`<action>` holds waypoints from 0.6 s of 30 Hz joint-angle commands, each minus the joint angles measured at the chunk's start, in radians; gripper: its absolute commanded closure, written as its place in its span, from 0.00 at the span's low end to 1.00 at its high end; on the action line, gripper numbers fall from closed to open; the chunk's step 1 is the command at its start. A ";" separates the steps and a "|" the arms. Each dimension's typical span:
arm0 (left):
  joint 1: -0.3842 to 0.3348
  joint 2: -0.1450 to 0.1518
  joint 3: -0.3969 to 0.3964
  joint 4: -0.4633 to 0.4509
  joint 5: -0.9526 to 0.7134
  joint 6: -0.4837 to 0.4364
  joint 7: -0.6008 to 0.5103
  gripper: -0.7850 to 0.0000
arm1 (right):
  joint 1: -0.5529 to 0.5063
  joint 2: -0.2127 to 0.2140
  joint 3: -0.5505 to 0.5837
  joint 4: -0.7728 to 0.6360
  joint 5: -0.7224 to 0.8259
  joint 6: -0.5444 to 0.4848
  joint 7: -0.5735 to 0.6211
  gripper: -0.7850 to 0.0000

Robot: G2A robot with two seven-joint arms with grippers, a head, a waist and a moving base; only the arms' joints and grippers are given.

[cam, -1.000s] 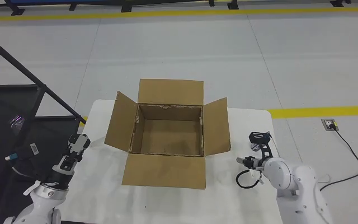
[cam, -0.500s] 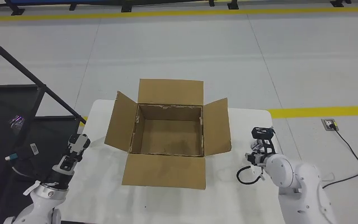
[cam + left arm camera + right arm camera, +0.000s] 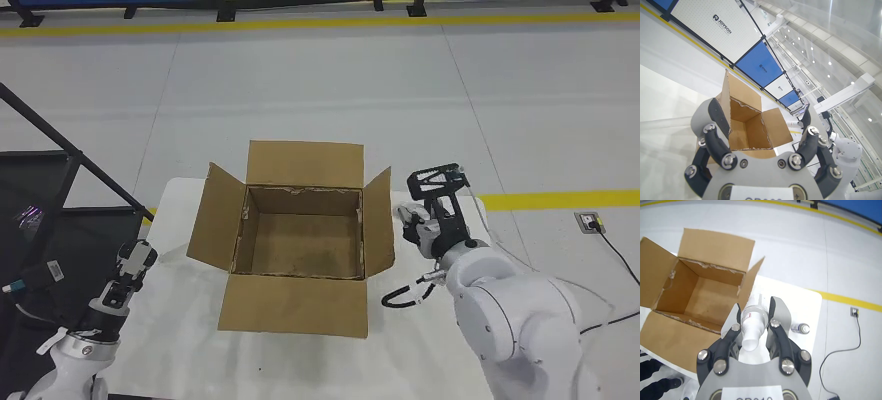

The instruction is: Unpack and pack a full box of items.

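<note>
The right tool (image 3: 755, 313) is clenched on a white plastic bottle with a clear shoulder (image 3: 753, 321). One finger sits on each side of the bottle's body, and the narrow neck points back toward the wrist. From above, this tool (image 3: 437, 197) hangs at about 3 o'clock from the open brown cardboard box (image 3: 300, 245), just beside the box's right flap, which stands nearly upright. The bottle is clear of the tabletop and outside the box. A small blue-and-white spray can (image 3: 800, 328) rests on the white tabletop (image 3: 800, 298) close to the tool, on the side away from the box.

The left tool (image 3: 762, 121) is released, its dark fingers spread with nothing between them. It sits at about 8 o'clock from the box (image 3: 751, 125), well apart from it, near the tabletop's (image 3: 185, 300) left edge. The box's other three flaps are splayed outward, and its brown inner floor is in view.
</note>
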 commanded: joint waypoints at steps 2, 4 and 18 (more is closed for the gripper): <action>0.015 0.001 -0.015 0.004 -0.012 -0.006 0.012 0.00 | 0.112 -0.022 -0.119 0.092 -0.005 0.011 -0.027 1.00; 0.025 0.002 -0.027 0.008 -0.021 -0.008 0.020 0.00 | 0.183 -0.037 -0.175 0.164 -0.034 0.028 -0.055 1.00; 0.049 0.007 -0.070 0.025 -0.061 -0.012 0.037 0.00 | 0.478 -0.180 -0.481 0.769 0.372 -0.057 -0.151 1.00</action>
